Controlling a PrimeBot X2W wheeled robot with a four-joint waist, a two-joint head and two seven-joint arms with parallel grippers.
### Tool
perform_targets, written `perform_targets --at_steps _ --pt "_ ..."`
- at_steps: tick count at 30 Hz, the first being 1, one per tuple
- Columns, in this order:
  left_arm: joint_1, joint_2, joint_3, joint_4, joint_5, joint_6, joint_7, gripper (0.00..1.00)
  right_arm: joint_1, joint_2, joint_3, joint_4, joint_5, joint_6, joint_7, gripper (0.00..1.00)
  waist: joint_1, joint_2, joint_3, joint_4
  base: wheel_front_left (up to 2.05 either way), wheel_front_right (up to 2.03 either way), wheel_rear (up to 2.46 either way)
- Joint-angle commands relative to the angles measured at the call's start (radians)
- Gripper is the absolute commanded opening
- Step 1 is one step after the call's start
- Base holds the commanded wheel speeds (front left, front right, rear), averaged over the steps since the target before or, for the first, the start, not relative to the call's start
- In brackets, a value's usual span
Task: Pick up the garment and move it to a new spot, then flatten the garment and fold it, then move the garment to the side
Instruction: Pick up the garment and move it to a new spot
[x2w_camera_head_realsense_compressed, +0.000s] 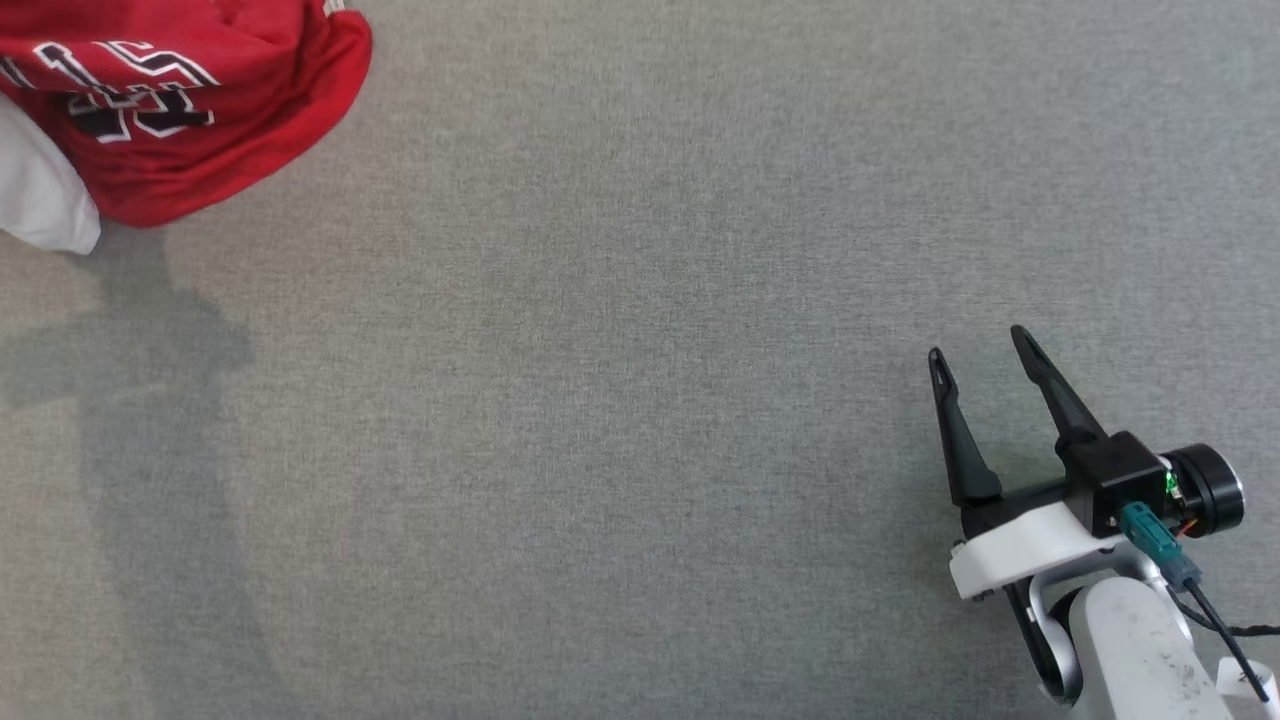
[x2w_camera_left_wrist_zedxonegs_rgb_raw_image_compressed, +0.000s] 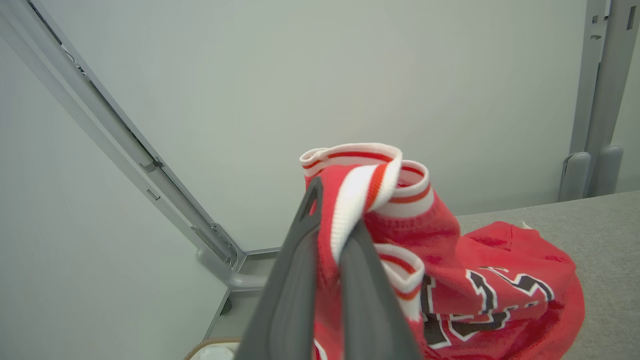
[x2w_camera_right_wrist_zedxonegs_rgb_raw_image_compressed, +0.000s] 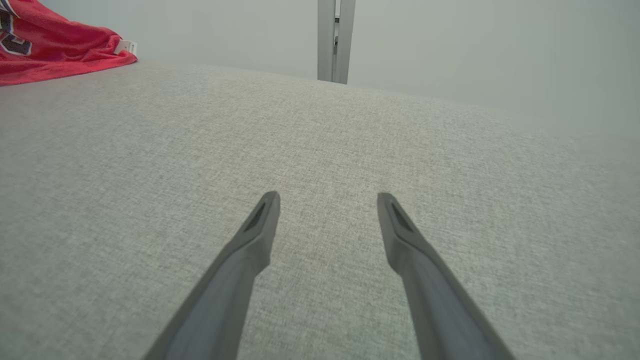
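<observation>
Left gripper: in the left wrist view its two dark fingers rise from the bottom centre and lean slightly right. They are clamped on the garment, with a white-and-red ribbed band pinched between them. The band loops above the fingertips.

Right gripper: lower right of the head view, on a white wrist with a black body and a teal plug. The fingers point up-frame and tilt a little left. They are spread wide with nothing between them, over the bare grey table. The right wrist view agrees: right gripper is parted, with only the grey table cloth below. Contact with the table cannot be told.

Garment: a red jersey with black, white-edged lettering, bunched rather than flat.
- Head view: garment sits in the upper left corner, cut by the frame edges. The rounded lump bulges toward the centre. A white rounded part lies at the left edge against the cloth; what it is cannot be told.
- Left wrist view: the cloth runs from the pinched band at centre down to the lower right. The lower bulk rests on the table, lettering facing the camera. That diagonal is the only readable long axis.
- Right wrist view: garment is in the far upper left, low on the table, well apart from the right gripper.

Grey frame post stands at the table's far edge, top centre.
</observation>
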Motion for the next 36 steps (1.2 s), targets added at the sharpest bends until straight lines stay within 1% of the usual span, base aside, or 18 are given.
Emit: perform_targets --at_steps 1,6,10,14,16,21,25,28,30,33,36 --pt "-0.016 0.019 -0.034 -0.041 -0.008 -0.002 0.003 0.00 0.025 -0.004 0.002 0.010 0.018 -0.001 0.000 1.00 -0.0001 0.0000 -0.128 -0.043 0.00 0.00 0.00" --pt "-0.023 0.046 -0.162 -0.211 -0.035 -0.002 0.051 0.00 0.065 -0.004 -0.003 0.027 0.065 -0.001 0.000 1.00 -0.0001 0.0000 -0.237 -0.087 0.00 0.00 0.00" --pt "-0.030 0.037 -0.247 -0.359 -0.065 -0.002 0.113 0.00 0.093 -0.004 -0.016 0.032 0.094 -0.001 0.000 1.00 -0.0001 0.0000 -0.306 -0.130 0.00 0.00 0.00" --pt "-0.047 0.001 -0.333 -0.504 -0.094 -0.002 0.184 0.00 0.112 -0.004 -0.023 0.034 0.110 -0.001 0.000 1.00 -0.0001 0.0000 -0.348 -0.182 0.00 0.00 0.00" --pt "-0.060 -0.019 -0.361 -0.560 -0.105 -0.002 0.206 0.00 0.116 -0.004 -0.025 0.034 0.117 -0.001 0.000 1.00 -0.0001 0.0000 -0.357 -0.203 0.00 0.00 0.00" --pt "-0.104 -0.111 -0.382 -0.664 -0.176 -0.002 0.217 0.00 0.117 -0.004 -0.029 0.035 0.138 -0.001 0.000 1.00 -0.0001 0.0000 -0.359 -0.248 0.00 0.00 0.00" --pt "-0.118 -0.186 -0.387 -0.671 -0.211 0.008 0.195 0.00 0.096 -0.004 -0.032 0.033 0.153 -0.001 0.000 1.00 -0.0001 0.0000 -0.339 -0.279 0.00 0.00 0.00" --pt "-0.084 -0.218 -0.391 -0.636 -0.227 0.012 0.163 0.00 0.082 -0.004 -0.042 0.028 0.158 -0.001 0.000 1.00 -0.0001 0.0000 -0.315 -0.299 0.00 0.00 0.00" --pt "-0.047 -0.230 -0.391 -0.597 -0.242 0.013 0.140 0.00 0.072 -0.004 -0.052 0.025 0.161 -0.001 0.000 1.00 -0.0001 0.0000 -0.296 -0.308 0.00 0.00 0.00" --pt "-0.002 -0.223 -0.389 -0.517 -0.265 0.010 0.106 0.00 0.063 -0.004 -0.067 0.022 0.160 -0.001 0.000 1.00 -0.0001 0.0000 -0.266 -0.319 0.00 0.00 0.00" --pt "0.055 -0.214 -0.386 -0.408 -0.278 0.009 0.069 0.00 0.048 -0.003 -0.080 0.018 0.161 -0.001 0.000 1.00 -0.0001 0.0000 -0.230 -0.326 0.00 0.00 0.00"
